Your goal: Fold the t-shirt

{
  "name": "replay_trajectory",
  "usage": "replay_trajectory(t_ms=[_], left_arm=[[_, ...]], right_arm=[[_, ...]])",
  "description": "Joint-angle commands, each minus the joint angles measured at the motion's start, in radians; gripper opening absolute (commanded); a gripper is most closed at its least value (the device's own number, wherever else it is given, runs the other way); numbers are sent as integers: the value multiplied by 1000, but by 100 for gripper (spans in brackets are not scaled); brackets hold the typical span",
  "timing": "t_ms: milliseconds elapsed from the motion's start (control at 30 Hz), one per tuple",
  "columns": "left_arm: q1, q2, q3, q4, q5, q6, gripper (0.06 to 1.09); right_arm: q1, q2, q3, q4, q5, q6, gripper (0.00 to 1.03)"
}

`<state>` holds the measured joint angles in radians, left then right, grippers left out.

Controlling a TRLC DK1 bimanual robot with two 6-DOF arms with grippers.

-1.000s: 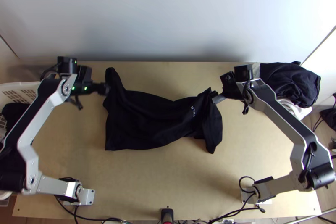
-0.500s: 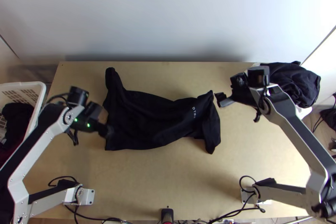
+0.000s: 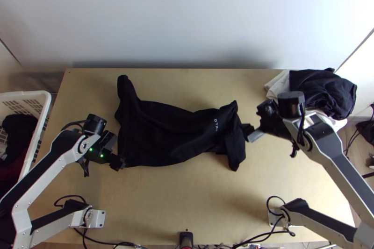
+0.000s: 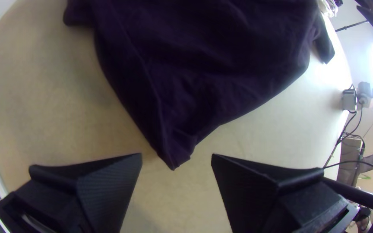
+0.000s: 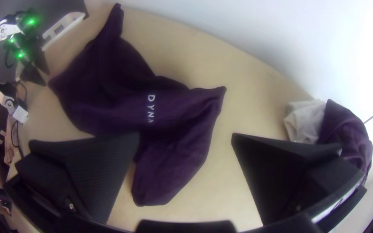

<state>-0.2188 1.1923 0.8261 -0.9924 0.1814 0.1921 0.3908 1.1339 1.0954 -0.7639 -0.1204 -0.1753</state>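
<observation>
Counter (image 3: 187, 193): shirt (image 3: 173, 134) mid-frame; left tool (image 3: 118, 161) by its lower-left corner, right tool (image 3: 249, 133) beside its right end; both gaping, empty.

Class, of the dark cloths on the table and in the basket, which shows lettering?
The black t-shirt, rumpled in the table's middle; the dark heap at its far right corner and dark cloth in the basket show none.

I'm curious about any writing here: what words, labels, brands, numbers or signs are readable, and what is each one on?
"DYN", in white capital letters on the rumpled black cloth t-shirt; a partial mark follows, too incomplete to read.
Small dark marks on a pale strip of the right gripper: too blurred to read, perhaps not writing at all.
I can make out no other words or numbers.
</observation>
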Motion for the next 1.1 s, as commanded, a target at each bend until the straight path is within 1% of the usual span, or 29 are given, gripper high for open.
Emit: replay_trajectory(t_ms=[0,100,133,200,267,367,433,500,533,767,867,1067], left_arm=[[6,-7,-78,83,-10,1,84],[7,10,-93,120,-10,-3,71],[7,16,-96,126,-8,-5,69],[7,24,-105,144,-7,-6,68],[7,36,-113,153,1,-5,62],[10,49,-110,159,32,-6,44],[9,49,-107,166,46,-13,27],[9,44,-105,173,64,-14,12],[9,38,-105,181,64,-17,9],[10,23,-87,179,63,-28,9],[15,20,-68,176,63,-28,9],[16,21,-45,173,63,-29,9]], right_arm=[[52,-80,-55,-69,-5,8,99],[63,-102,-74,-89,-5,10,99],[68,-108,-81,-92,-5,10,99],[72,-120,-95,-100,-5,10,99],[77,-128,-108,-107,-5,10,99],[86,-134,-131,-120,-5,10,99],[92,-132,-155,-129,-5,8,99],[103,-131,-184,-138,-4,0,99],[114,-131,-198,-146,-5,-3,99],[191,-117,-287,-166,-5,-18,98],[221,-91,-316,-176,-8,-30,94],[292,-37,-350,-147,-16,-39,93]])
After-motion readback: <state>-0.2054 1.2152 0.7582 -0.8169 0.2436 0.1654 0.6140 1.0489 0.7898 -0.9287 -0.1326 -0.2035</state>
